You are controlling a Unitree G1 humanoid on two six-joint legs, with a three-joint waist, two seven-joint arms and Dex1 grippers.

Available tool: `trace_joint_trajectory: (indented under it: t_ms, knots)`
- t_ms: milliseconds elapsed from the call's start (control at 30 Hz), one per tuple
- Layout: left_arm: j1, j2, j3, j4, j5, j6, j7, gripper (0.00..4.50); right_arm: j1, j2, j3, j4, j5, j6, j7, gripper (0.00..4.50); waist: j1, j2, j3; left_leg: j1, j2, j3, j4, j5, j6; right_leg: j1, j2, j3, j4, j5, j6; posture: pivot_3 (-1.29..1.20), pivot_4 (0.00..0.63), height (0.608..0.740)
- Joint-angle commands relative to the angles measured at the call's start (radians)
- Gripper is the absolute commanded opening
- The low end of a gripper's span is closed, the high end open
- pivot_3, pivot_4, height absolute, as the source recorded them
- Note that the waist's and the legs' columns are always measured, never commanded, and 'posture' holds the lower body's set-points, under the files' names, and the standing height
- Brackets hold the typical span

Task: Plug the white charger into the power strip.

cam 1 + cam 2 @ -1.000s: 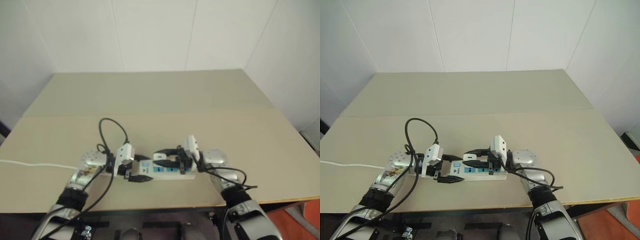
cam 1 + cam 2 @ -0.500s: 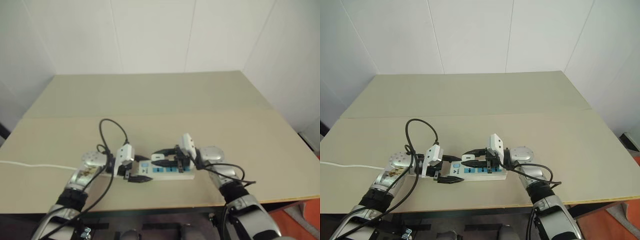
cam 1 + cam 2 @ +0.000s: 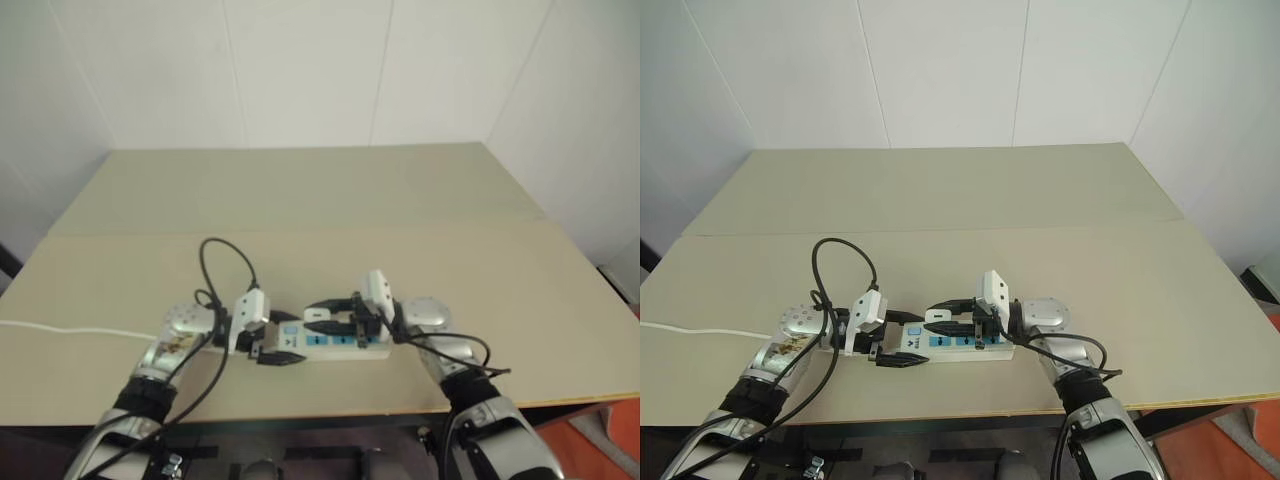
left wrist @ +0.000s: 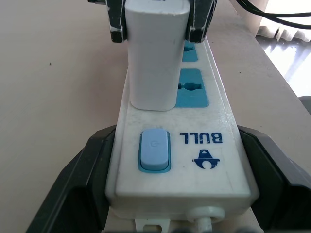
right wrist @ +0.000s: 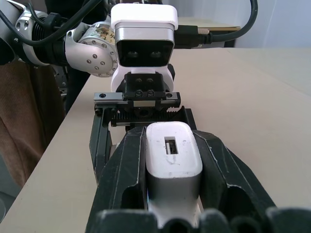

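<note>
The power strip (image 3: 962,347) lies on the tan table near its front edge, with blue sockets and a switch (image 4: 154,149). My left gripper (image 3: 902,338) is shut on the strip's switch end, one finger (image 4: 82,170) on each long side. The white charger (image 4: 153,58) stands upright in the socket nearest the switch. My right gripper (image 5: 167,136) reaches in from the right and is shut on the charger (image 5: 173,155), its black fingers (image 5: 124,165) pressed against both sides. Whether the plug is fully seated is hidden.
A thin white cord (image 3: 690,330) runs off the table's left edge. A black cable (image 3: 840,255) loops up from my left wrist. The table's front edge (image 3: 940,415) is close in front of the strip. The tan tabletop (image 3: 990,200) stretches to the white walls.
</note>
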Motion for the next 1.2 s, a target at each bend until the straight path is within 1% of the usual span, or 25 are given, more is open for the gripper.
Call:
trace_joint_trajectory:
  t_ms: [33, 167, 200, 233, 433, 500, 567, 700, 900, 1033, 1200]
  knots:
    - [0.001, 0.011, 0.005, 0.028, 0.019, 0.006, 0.01, 3.28, 0.039, -0.028, 0.01, 0.032, -0.051, 0.015, -0.009, 2.5, 0.0, 0.0, 0.0, 0.0, 0.0, 0.0, 0.0, 0.0, 0.0, 0.0, 0.0, 0.0, 0.0, 0.0, 0.0, 0.0, 0.15, 0.74]
    - [0.0, 0.008, 0.005, 0.031, 0.019, 0.003, 0.011, 3.28, 0.039, -0.031, 0.013, 0.021, -0.051, 0.034, -0.005, 3.8, 0.0, -0.001, -0.001, 0.001, 0.0, 0.0, 0.0, 0.0, 0.0, 0.001, 0.0, 0.0, 0.0, 0.0, 0.0, 0.0, 0.15, 0.74]
    - [-0.001, 0.008, 0.005, 0.032, 0.019, 0.004, 0.011, 3.28, 0.038, -0.033, 0.014, 0.016, -0.049, 0.039, 0.001, 4.23, 0.0, -0.001, -0.001, 0.001, 0.0, 0.0, 0.0, 0.0, 0.0, 0.001, 0.0, 0.0, 0.0, 0.0, 0.0, 0.0, 0.15, 0.74]
    - [-0.002, 0.007, 0.005, 0.033, 0.019, 0.003, 0.012, 3.28, 0.037, -0.035, 0.015, 0.012, -0.045, 0.047, 0.009, 4.49, 0.0, -0.001, -0.001, 0.001, 0.0, 0.0, 0.0, 0.0, 0.0, 0.001, 0.0, 0.0, 0.0, 0.0, 0.0, 0.0, 0.15, 0.74]
    - [-0.007, -0.002, 0.008, 0.037, 0.013, 0.01, 0.015, 3.28, 0.022, -0.052, 0.007, -0.001, -0.035, 0.073, 0.034, 4.49, 0.001, -0.001, -0.001, 0.001, 0.0, 0.0, 0.0, 0.0, 0.0, 0.001, 0.0, 0.0, -0.001, 0.0, 0.0, 0.0, 0.15, 0.74]
    - [-0.009, -0.001, 0.009, 0.024, -0.002, 0.037, 0.003, 4.0, 0.017, -0.06, 0.0, -0.007, -0.035, 0.071, 0.033, 4.5, 0.001, -0.001, -0.001, 0.001, 0.0, 0.0, 0.0, 0.0, 0.0, 0.001, 0.0, 0.0, -0.001, 0.0, 0.0, 0.0, 0.15, 0.74]
    - [-0.009, 0.005, 0.019, 0.005, -0.022, 0.06, -0.012, 4.47, 0.01, -0.068, -0.009, -0.012, -0.031, 0.073, 0.038, 4.5, 0.001, -0.001, -0.001, 0.0, 0.0, 0.0, 0.0, 0.0, 0.0, 0.0, 0.0, 0.0, -0.001, 0.0, 0.0, 0.0, 0.15, 0.74]
    - [-0.002, 0.022, 0.041, -0.057, -0.059, 0.093, -0.037, 4.47, 0.002, -0.089, -0.021, -0.023, -0.03, 0.06, 0.042, 4.5, 0.002, -0.002, -0.001, -0.002, 0.0, 0.0, 0.0, 0.0, 0.0, -0.001, 0.0, 0.0, -0.002, 0.0, 0.0, 0.0, 0.15, 0.74]
    - [0.043, 0.041, 0.081, -0.201, -0.115, 0.133, -0.019, 4.47, -0.004, -0.154, -0.06, -0.088, 0.002, 0.076, 0.06, 4.5, 0.005, -0.001, 0.001, -0.003, 0.0, 0.0, 0.0, 0.0, 0.0, -0.001, -0.001, 0.0, -0.003, 0.0, 0.0, 0.0, 0.15, 0.74]
    - [0.074, 0.083, 0.109, -0.298, -0.167, 0.191, -0.035, 4.47, 0.006, -0.232, -0.099, -0.156, 0.027, 0.09, 0.082, 4.5, 0.005, -0.001, 0.004, -0.004, 0.0, 0.0, 0.0, 0.0, 0.0, -0.003, -0.001, 0.0, -0.002, 0.0, 0.0, 0.0, 0.15, 0.74]
    - [0.109, 0.157, 0.179, -0.391, -0.226, 0.251, -0.027, 4.47, 0.034, -0.353, -0.173, -0.241, 0.066, 0.126, 0.106, 4.5, 0.004, -0.002, 0.007, -0.005, 0.0, 0.0, -0.001, 0.0, 0.0, -0.004, -0.001, 0.0, -0.003, 0.0, 0.0, 0.0, 0.15, 0.74]
